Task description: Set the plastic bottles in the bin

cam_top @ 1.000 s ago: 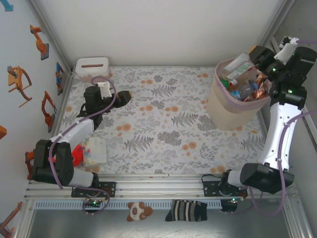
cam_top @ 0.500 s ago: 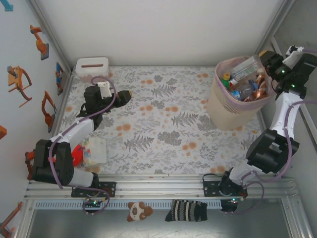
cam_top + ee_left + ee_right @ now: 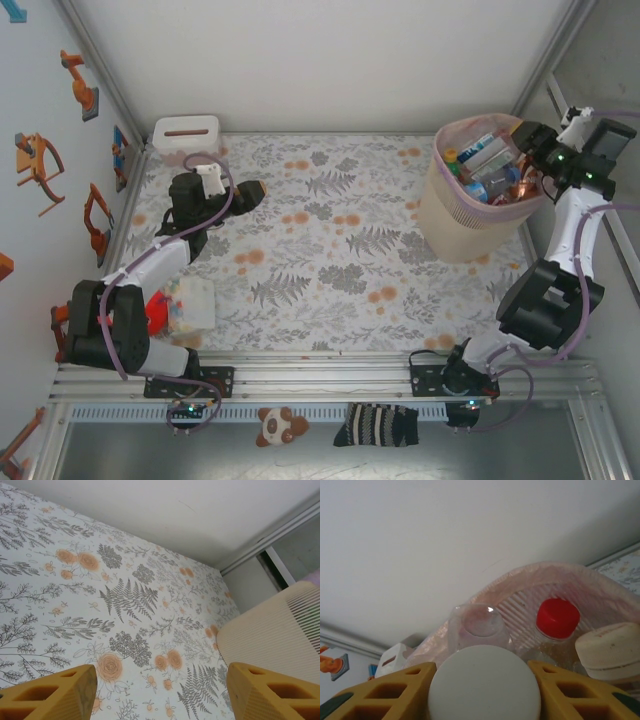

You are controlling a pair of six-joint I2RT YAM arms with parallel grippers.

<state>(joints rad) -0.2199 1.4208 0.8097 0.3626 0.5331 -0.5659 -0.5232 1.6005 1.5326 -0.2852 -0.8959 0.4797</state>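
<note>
The bin (image 3: 455, 225), beige with a pink liner, stands at the table's back right and holds several plastic bottles (image 3: 495, 185). My right gripper (image 3: 528, 140) is at the bin's far right rim, above the pile. In the right wrist view a white bottle cap (image 3: 484, 685) fills the space between the yellow fingers of my right gripper (image 3: 482, 667), with no gap showing on either side. Beyond it lie a clear bottle (image 3: 479, 622) and a red-capped one (image 3: 557, 617) against the liner (image 3: 530, 575). My left gripper (image 3: 255, 190) hovers open and empty over the back left; (image 3: 161, 672) marks it from its wrist.
A white tissue box (image 3: 186, 138) sits in the back left corner. A clear container with a red object (image 3: 185, 305) lies by the left arm's base. The bin's ribbed side (image 3: 280, 630) shows at the right of the left wrist view. A sock (image 3: 375, 425) and a plush toy (image 3: 280, 425) lie below the rail.
The right gripper drew back to the bin's right rim and came down, bringing the white-labelled bottle from above the bin onto the pile. The left arm stayed still.
</note>
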